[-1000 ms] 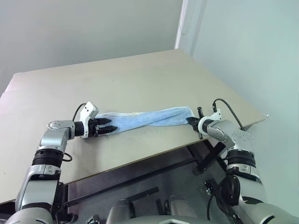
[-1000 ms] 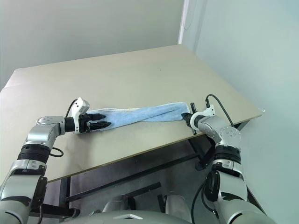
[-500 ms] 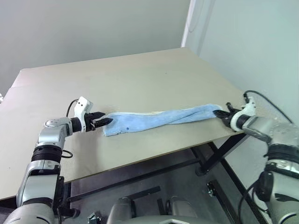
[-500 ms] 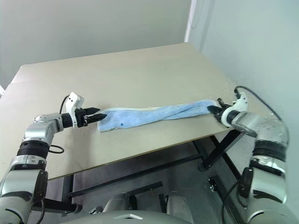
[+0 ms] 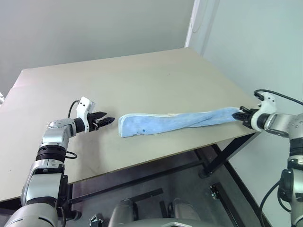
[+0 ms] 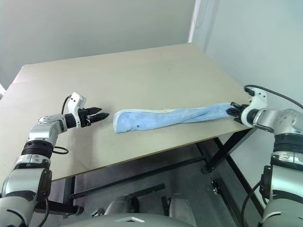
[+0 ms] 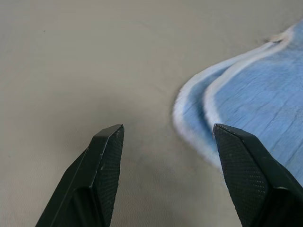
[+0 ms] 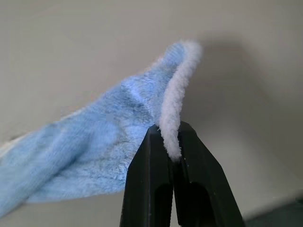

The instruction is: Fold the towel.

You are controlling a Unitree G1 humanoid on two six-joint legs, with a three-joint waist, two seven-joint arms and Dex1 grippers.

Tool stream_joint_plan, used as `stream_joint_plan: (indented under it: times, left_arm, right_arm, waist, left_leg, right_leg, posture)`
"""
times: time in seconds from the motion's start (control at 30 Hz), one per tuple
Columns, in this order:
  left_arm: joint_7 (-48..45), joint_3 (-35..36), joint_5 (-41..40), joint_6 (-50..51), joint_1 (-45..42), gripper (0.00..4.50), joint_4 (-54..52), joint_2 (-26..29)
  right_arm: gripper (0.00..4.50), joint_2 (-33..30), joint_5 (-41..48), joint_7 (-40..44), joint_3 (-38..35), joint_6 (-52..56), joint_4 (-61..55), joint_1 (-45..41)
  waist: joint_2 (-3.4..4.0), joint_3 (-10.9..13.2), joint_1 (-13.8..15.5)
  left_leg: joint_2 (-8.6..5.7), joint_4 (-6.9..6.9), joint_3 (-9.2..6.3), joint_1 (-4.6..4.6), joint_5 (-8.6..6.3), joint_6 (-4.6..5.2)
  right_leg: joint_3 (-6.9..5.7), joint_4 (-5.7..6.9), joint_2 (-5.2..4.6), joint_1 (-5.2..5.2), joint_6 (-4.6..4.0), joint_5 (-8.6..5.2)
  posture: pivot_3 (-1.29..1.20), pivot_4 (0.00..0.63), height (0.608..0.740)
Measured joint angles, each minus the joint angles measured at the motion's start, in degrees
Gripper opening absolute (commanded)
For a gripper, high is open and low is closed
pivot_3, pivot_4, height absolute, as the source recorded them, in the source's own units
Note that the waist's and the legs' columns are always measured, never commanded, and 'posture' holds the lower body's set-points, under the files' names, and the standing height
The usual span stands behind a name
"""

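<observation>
The light-blue towel (image 5: 175, 121) lies stretched in a long bunched strip across the beige table (image 5: 118, 80), near its front edge. My right gripper (image 5: 242, 115) is shut on the towel's right end, at the table's right edge; in the right wrist view the whitish hem (image 8: 174, 113) is pinched between the black fingers. My left gripper (image 5: 107, 120) is open just left of the towel's left end and apart from it. In the left wrist view the towel's hemmed end (image 7: 236, 109) lies ahead of the spread fingertips (image 7: 106, 151) with bare table between them.
The table's front edge (image 5: 156, 158) runs close below the towel, and its right edge (image 5: 236, 90) drops off beside the right gripper. Dark table legs and floor (image 5: 213, 165) show beneath. A pale wall (image 5: 94, 28) stands behind.
The right gripper pulled the towel's end to the right, dragging the whole strip rightward. The towel's left end slid out of the left gripper, which now stands apart from it.
</observation>
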Motion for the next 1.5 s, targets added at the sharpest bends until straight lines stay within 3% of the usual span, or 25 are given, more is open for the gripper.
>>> stream_joint_plan:
  times: [0.17,0.47,0.77,0.97,1.07,1.4,1.5]
  left_arm:
    - [0.0,0.0,0.0,0.0,0.2,3.19,-0.1,-0.3]
    - [0.0,0.0,0.0,0.1,0.9,3.19,-0.5,-0.4]
    - [0.0,-0.2,0.1,0.1,1.6,3.19,-1.4,-0.5]
    - [0.2,-0.3,0.1,0.0,2.2,3.19,-1.5,-1.0]
    - [0.4,-0.3,0.1,0.0,2.6,3.19,-1.7,-1.2]
    - [-0.4,-0.5,-0.6,4.6,2.9,3.19,-5.9,-1.2]
    - [-1.1,-0.3,-2.9,11.2,2.8,3.19,-8.3,-1.4]
  right_arm:
    - [0.02,0.1,-2.2,6.4,1.5,-0.5,-7.9,-3.4]
    - [0.02,10.2,-2.4,11.4,12.0,2.1,-34.6,0.0]
    - [0.02,18.3,-3.6,11.3,18.9,4.6,-39.9,0.9]
    - [0.02,21.8,-12.6,9.5,28.6,1.1,-36.1,2.5]
    - [0.69,22.7,-14.9,9.7,29.6,-0.1,-33.9,2.3]
    - [4.09,24.3,-13.4,13.1,21.2,-1.2,-34.5,2.0]
    - [4.09,24.4,-9.2,15.4,15.3,-1.4,-37.9,2.2]
  waist:
    - [0.01,0.0,-0.9]
    - [0.00,0.0,-0.2]
    - [0.00,0.0,-0.3]
    - [-0.03,0.0,-0.4]
    - [-0.04,0.0,-0.4]
    - [-0.04,0.0,-0.4]
    - [-0.04,0.0,-0.4]
  left_leg:
    - [0.10,0.00,-0.07,0.07,0.00,0.00]
    - [0.12,0.11,-0.20,0.00,0.00,0.00]
    - [0.12,0.64,-0.20,-0.18,-0.02,-0.03]
    - [0.12,0.72,-0.20,-0.22,-0.08,-0.14]
    - [0.12,0.74,-0.20,-0.30,-0.02,-0.04]
    - [0.12,0.82,-0.22,-0.35,-0.01,-0.02]
    - [0.12,0.82,-0.25,-0.35,-0.01,-0.02]
  right_leg:
    - [0.00,0.18,0.15,-0.04,0.00,0.02]
    - [-0.02,0.27,0.20,-0.07,0.00,0.02]
    - [-0.06,0.37,0.13,-0.05,0.01,0.15]
    - [-0.07,0.41,0.13,-0.08,0.02,0.21]
    - [-0.07,0.41,0.14,-0.13,0.06,0.24]
    - [-0.08,0.46,0.15,-0.15,0.11,0.26]
    - [-0.09,0.50,0.16,-0.15,0.11,0.26]
  posture:
    - [0.00,0.000,0.740]
    - [0.00,0.000,0.740]
    - [0.00,0.000,0.740]
    - [0.00,0.000,0.740]
    - [0.00,0.000,0.740]
    - [0.00,0.000,0.740]
    - [0.00,0.000,0.740]
